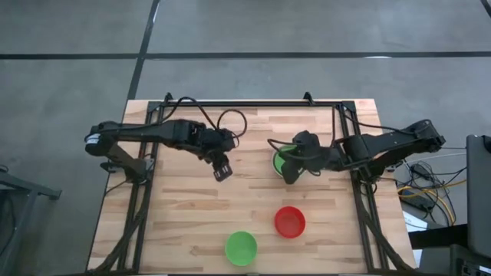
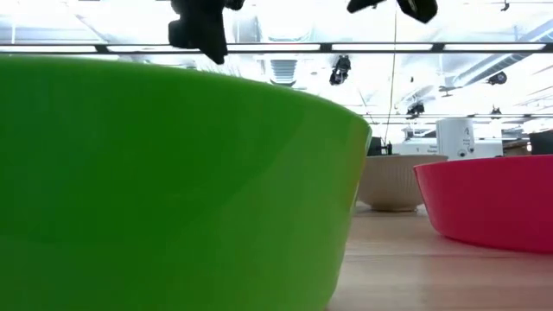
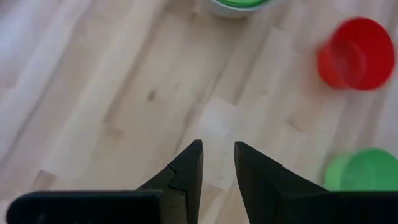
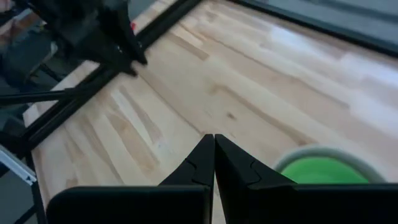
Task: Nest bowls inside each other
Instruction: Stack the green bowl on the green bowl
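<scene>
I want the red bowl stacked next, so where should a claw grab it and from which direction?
Grip the red bowl by its thin rim, coming straight down from above. It sits upright, mouth open, apart from the green bowl, so one finger can likely slip inside the wall and one outside.

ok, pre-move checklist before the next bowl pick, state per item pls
1. Left gripper empty, fingers apart: ok, hovering over bare wood in the left wrist view.
2. Right gripper empty: ok, fingers shut with nothing between them, beside the nested stack.
3. Stack seated: cannot tell; a green bowl sits inside the pale bowl, but the right arm covers part of it from above.
4. Red bowl free to grab: ok, upright, apart from the others.
5. Loose green bowl free to grab: ok, upright near the front edge.
6. All five bowls accounted for: cannot tell; the stack's depth is hidden.
</scene>
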Motion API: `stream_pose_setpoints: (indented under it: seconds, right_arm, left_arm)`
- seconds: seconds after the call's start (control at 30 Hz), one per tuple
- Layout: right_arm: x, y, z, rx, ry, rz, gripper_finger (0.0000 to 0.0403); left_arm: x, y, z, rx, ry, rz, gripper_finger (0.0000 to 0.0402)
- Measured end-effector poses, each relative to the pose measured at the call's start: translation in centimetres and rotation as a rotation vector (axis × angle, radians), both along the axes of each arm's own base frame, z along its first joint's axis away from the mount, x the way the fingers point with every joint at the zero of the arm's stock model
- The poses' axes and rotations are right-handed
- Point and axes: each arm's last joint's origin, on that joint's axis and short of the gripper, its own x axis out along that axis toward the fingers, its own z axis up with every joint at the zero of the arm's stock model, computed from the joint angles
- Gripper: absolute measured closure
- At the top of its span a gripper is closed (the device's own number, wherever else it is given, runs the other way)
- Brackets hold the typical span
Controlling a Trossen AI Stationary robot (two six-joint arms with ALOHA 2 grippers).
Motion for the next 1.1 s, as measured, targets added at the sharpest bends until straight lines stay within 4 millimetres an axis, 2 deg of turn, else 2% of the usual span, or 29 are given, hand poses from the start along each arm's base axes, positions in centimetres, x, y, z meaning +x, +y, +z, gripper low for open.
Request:
stream_pose_setpoints:
  seconds: [0.23, 0.5, 0.8, 0.97, 1.1]
  right_arm:
    - [0.0, 0.0, 2.3, -0.075, -0.033, 0.063, 0.0394]
    - [-0.4, -0.3, 4.2, -0.21, -0.069, -0.009, 0.0394]
    - [-0.8, 0.0, 5.7, -0.298, -0.084, 0.024, 0.0394]
    - [-2.2, 0.6, 6.6, -0.377, -0.112, -0.021, 0.0394]
    - [-3.8, 1.5, 7.5, -0.404, -0.146, 0.011, 0.0394]
  left_arm:
    - [-0.1, -2.2, 0.0, -0.001, 0.001, -0.079, 0.0305]
    - [-0.3, -4.0, 0.0, 0.016, -0.001, -0.135, 0.0305]
    - [-0.3, -4.3, 0.0, 0.083, -0.006, -0.113, 0.0305]
    - [-0.3, -4.3, 0.0, 0.093, -0.005, -0.122, 0.0305]
    - [-0.3, -4.3, -0.1, 0.097, -0.004, -0.127, 0.0305]
